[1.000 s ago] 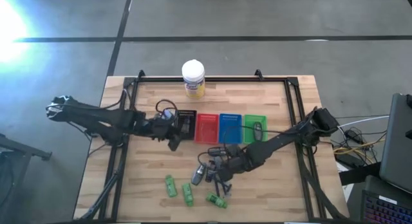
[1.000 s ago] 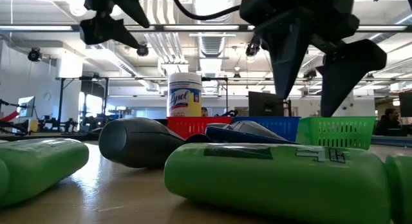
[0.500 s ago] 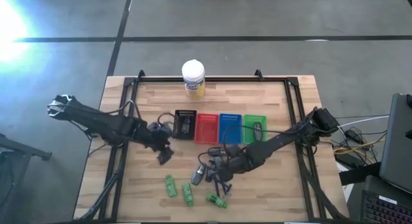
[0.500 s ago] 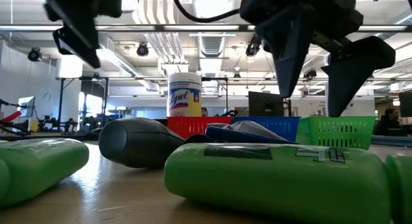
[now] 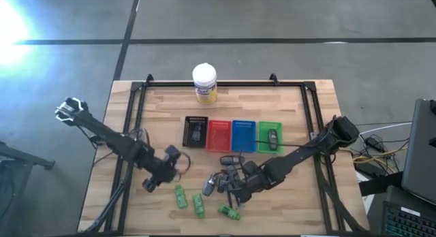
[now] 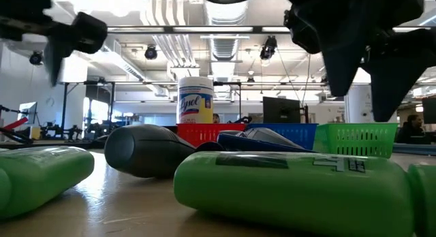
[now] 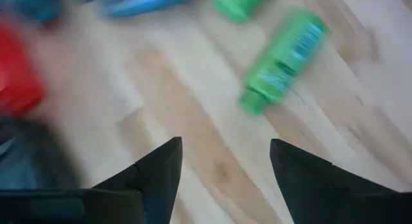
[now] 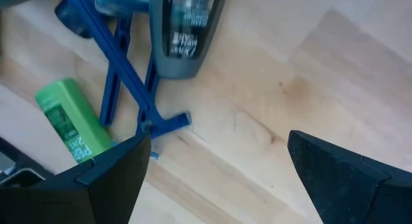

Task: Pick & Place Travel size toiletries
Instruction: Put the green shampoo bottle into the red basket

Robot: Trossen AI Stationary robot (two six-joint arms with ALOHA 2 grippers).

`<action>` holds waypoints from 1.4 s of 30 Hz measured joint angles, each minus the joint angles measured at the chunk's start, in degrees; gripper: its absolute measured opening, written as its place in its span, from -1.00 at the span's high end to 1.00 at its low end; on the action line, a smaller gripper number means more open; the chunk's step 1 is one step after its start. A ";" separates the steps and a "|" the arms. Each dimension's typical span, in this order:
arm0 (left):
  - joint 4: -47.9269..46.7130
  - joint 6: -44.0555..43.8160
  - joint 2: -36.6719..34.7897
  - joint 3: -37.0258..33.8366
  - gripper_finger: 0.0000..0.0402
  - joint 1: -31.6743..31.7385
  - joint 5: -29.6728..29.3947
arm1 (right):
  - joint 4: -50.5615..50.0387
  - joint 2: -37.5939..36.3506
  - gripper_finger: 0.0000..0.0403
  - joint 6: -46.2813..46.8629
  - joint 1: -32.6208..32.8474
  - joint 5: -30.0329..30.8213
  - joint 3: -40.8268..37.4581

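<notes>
We take the row of four trays (image 5: pixel 231 135) as our landmark; in front of it, toward the near edge of the table (image 5: pixel 293 210), lie the remaining toiletries. Three green bottles (image 5: pixel 198 205) lie in a loose row nearest to that edge, and a dark grey tube (image 5: pixel 210 184) with some blue razors (image 8: pixel 132 89) makes a small heap between them and the trays. The left gripper (image 5: pixel 165 170) hovers in front of the black tray, with both fingers spread and nothing between them. In its wrist view one green bottle (image 7: pixel 282 62) lies just ahead of the fingers, with its long axis slanted against the gap between them, so we judge the wrist must turn a little before closing. The right gripper (image 5: pixel 238 187) hangs over the heap, also spread wide and empty, with the tube (image 8: pixel 183 31) and a bottle (image 8: pixel 67 120) close beyond its fingers. We think the left arm is nearer to the leftmost bottle (image 5: pixel 180 196), while the right one is nearer to the heap.
</notes>
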 joint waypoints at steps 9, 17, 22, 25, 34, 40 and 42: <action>7.78 13.23 14.50 1.55 -0.20 -3.41 0.05 | -0.03 0.00 -0.81 3.70 1.79 0.04 0.02; 13.68 14.36 21.78 3.94 -0.20 -3.43 4.92 | -0.11 0.00 -0.81 3.96 2.65 0.03 0.04; 14.01 14.35 24.17 3.94 -0.20 -3.37 5.61 | -0.20 0.00 -0.80 3.96 2.92 0.04 0.04; 14.05 13.39 25.49 3.93 -0.18 -3.35 6.14 | -0.20 0.00 -0.81 3.95 2.92 0.04 0.04; 14.01 11.33 25.17 4.68 0.21 -3.48 5.83 | -0.20 0.00 -0.80 3.85 2.92 0.05 0.04; 12.78 5.61 24.64 6.17 0.21 -3.46 5.30 | -0.50 -0.55 -0.80 2.19 3.81 1.81 0.50; 10.73 4.13 23.51 6.51 0.21 -3.46 4.51 | -2.08 -1.94 -0.80 2.40 5.02 4.78 1.28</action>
